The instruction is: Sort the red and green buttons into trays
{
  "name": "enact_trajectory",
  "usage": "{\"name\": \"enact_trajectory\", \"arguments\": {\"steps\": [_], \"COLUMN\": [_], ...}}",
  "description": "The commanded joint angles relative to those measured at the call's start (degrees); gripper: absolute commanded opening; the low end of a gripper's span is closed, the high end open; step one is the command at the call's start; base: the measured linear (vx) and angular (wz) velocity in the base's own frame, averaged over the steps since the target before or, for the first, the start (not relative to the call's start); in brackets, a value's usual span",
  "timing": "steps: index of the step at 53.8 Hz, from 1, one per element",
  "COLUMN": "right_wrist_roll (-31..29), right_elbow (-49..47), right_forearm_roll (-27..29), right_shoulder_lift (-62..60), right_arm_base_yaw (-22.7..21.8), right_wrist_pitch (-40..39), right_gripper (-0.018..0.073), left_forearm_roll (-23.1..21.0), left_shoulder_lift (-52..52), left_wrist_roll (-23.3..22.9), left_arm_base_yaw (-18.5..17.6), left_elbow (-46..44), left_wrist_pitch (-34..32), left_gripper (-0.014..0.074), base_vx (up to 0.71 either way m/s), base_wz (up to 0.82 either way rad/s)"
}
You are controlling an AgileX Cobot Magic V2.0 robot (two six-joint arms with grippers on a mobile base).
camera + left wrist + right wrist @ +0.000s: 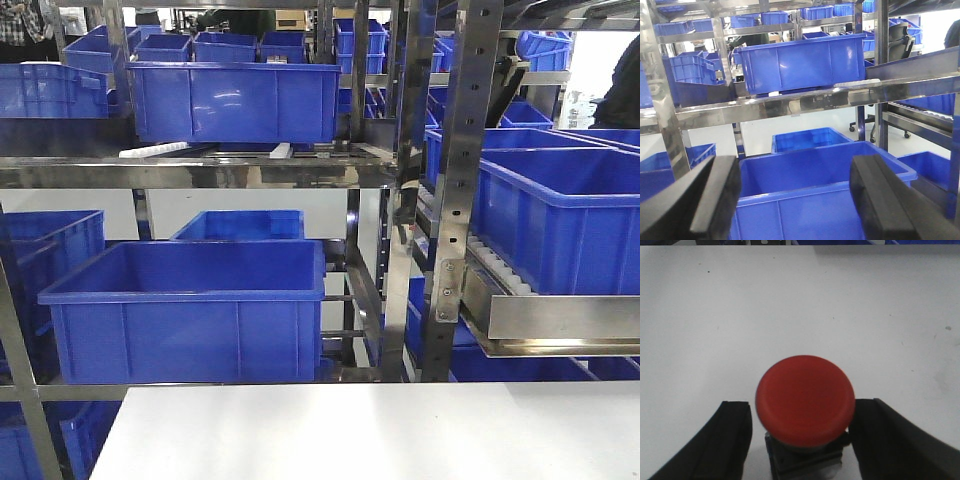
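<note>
The red button stands on the white table, its round red cap over a dark blocky body. My right gripper is open around it. The right finger sits against the cap's edge, and a strip of table shows between the left finger and the body. My left gripper is open and empty, held up facing the blue crates. The green button and both trays are out of view. Neither gripper appears in the front view.
A steel rack behind the table holds several deep blue crates. A large one sits just beyond the table's far edge and another on the shelf above. In the left wrist view a blue crate lies straight ahead.
</note>
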Motion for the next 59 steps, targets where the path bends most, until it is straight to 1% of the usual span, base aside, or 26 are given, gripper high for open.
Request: {"name": "enact_trajectory", "arguments": {"steps": [1, 5, 7, 11, 16, 21, 27, 32, 36, 40, 44, 48, 52, 54, 57, 59], "right_wrist_roll": [-0.5, -0.5, -0.5, -0.5, 0.0, 1.6, 1.3, 1.0, 1.0, 1.0, 1.0, 1.0, 1.0, 1.0, 1.0, 1.0], "right_elbow": [-2.3, -3.4, -3.5, -3.5, -3.2, -2.5, -1.2, 0.0, 0.8, 1.8, 2.9, 4.1, 5.4, 6.0, 6.7, 6.8], "right_forearm_roll": [0.0, 0.2, 0.3, 0.9, 0.6, -1.5, -6.4, -9.9, -11.6, -12.5, -12.4, -12.3, -12.3, -12.3, -12.1, -12.1], "right_shoulder_lift": [0.1, 1.0, 1.1, 1.1, 1.0, 0.4, -2.0, -5.5, -8.2, -10.4, -11.8, -12.2, -12.2, -12.2, -12.2, -12.2], "right_arm_base_yaw": [-0.3, -0.3, -0.3, -0.3, -0.3, -0.3, -0.3, -0.3, -0.3, -0.3, -0.3, -0.3, -0.3, -0.3, -0.3, -0.3], "right_wrist_pitch": [-11.4, -11.4, -11.4, -11.4, -11.4, -11.4, -11.4, -11.4, -11.4, -11.3, -11.4, -11.4, -11.2, -11.1, -10.9, -10.5], "right_gripper": [0.0456, 0.0398, 0.0342, 0.0193, -0.0018, -0.0015, -0.0014, -0.0013, -0.0013, -0.0013, -0.0013, -0.0013, -0.0013, -0.0013, -0.0013, -0.0013], "left_forearm_roll": [-0.3, -0.3, -0.3, -0.3, -0.3, -0.3, -0.3, -0.3, -0.5, -2.5, -6.0, -8.5, -10.4, -10.9, -10.9, -10.9], "left_shoulder_lift": [-0.5, -0.5, -0.5, -0.5, -0.5, -0.5, -0.5, -0.5, -0.5, -0.5, -0.5, -0.5, -0.5, -0.5, -0.3, 0.1], "left_wrist_roll": [-0.1, -0.1, -0.1, -0.1, -0.1, -0.3, -0.7, -0.7, -0.7, -0.7, -0.7, -0.4, -0.4, -0.4, -0.5, -0.7], "left_arm_base_yaw": [0.0, 0.0, 0.0, 0.0, 0.0, 0.0, 0.0, 0.0, 0.0, 0.0, -0.1, -0.8, -2.7, -3.8, -5.5, -6.4], "left_elbow": [-2.1, -2.1, -2.1, -2.1, -2.1, -2.1, -2.1, -2.1, -1.8, -0.2, 3.5, 9.0, 16.6, 20.2, 26.5, 29.1], "left_wrist_pitch": [-4.7, -4.7, -4.7, -4.7, -4.7, -4.6, -4.0, -0.5, 4.5, 7.0, 7.8, 6.5, 2.7, 0.2, -5.7, -8.9], "left_gripper": [0.0586, 0.0586, 0.0586, 0.0586, 0.0586, 0.0586, 0.0586, 0.0586, 0.0586, 0.0586, 0.0586, 0.0586, 0.0586, 0.0586, 0.0586, 0.0586], "base_vx": [0.00, 0.00, 0.00, 0.00, 0.00, 0.00, 0.00, 0.00, 0.00, 0.00, 0.00, 0.00, 0.00, 0.00, 0.00, 0.00], "base_wz": [0.00, 0.00, 0.00, 0.00, 0.00, 0.00, 0.00, 0.00, 0.00, 0.00, 0.00, 0.00, 0.00, 0.00, 0.00, 0.00]}}
